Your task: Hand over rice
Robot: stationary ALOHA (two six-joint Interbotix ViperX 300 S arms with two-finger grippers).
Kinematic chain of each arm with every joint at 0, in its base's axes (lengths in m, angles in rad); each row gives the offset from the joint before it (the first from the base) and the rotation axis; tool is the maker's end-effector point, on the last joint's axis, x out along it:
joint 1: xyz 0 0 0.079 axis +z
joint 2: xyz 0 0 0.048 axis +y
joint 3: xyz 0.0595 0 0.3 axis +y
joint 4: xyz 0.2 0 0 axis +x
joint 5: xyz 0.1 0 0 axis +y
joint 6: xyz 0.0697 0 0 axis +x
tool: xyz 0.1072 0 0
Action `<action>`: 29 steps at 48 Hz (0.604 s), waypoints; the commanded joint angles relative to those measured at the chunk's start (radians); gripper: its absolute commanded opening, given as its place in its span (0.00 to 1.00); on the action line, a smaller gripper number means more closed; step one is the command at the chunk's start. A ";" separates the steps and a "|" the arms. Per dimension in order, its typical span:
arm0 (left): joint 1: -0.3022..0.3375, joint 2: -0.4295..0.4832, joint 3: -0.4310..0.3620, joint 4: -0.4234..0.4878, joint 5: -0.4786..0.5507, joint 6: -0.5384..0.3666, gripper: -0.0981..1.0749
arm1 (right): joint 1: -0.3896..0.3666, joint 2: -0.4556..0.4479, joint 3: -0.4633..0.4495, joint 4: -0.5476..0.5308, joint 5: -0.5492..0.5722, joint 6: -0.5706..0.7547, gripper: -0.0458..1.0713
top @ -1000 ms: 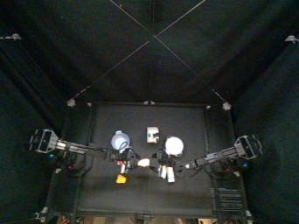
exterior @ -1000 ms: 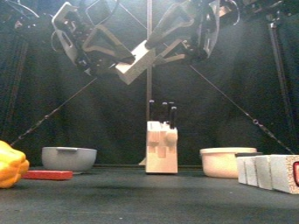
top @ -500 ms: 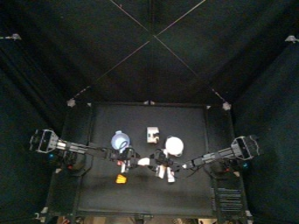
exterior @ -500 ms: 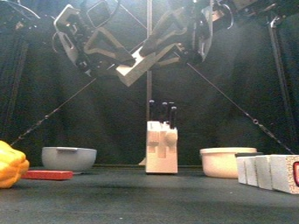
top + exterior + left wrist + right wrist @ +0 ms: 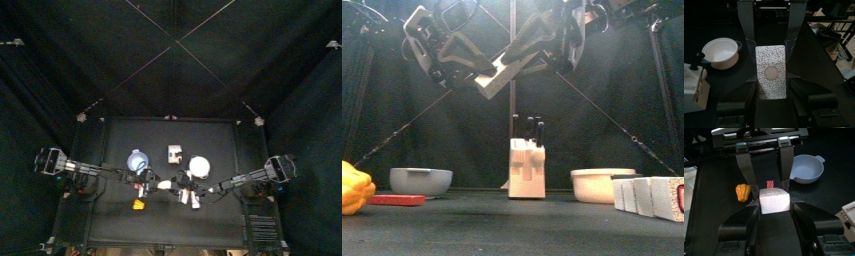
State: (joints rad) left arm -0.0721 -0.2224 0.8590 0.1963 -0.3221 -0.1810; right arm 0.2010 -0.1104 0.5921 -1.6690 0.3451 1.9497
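Held high above the tabletop: rice, pinched at one end by left hand, other end between right hand jaws, closing around it.

Between both sets of black fingers high above the table, the pale speckled rice packet fills the gap; below them, a cream knife block stands mid-table.

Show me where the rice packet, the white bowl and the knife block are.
rice packet (image 5: 771, 70), left wrist view, its patterned face
white bowl (image 5: 599, 184), front view, its side wall
knife block (image 5: 525, 168), front view, its pale front
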 commanded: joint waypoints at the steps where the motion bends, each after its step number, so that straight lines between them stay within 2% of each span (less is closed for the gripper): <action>1: -0.003 -0.003 -0.014 -0.002 -0.014 -0.002 0.71 | -0.012 -0.023 -0.021 0.005 0.006 0.000 0.60; 9: -0.003 -0.003 -0.011 -0.002 -0.035 -0.002 0.87 | -0.012 -0.028 -0.017 0.012 0.008 0.002 0.60; 13: 0.000 -0.005 -0.008 -0.003 -0.044 -0.002 0.90 | -0.012 -0.028 -0.017 0.015 0.008 0.000 0.60; 29: 0.011 -0.025 0.020 -0.003 -0.052 -0.002 0.91 | -0.009 -0.052 0.008 0.032 0.008 -0.002 0.60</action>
State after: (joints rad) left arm -0.0644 -0.2301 0.8836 0.1963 -0.3651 -0.1795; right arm 0.1933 -0.1150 0.5983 -1.6475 0.3482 1.9497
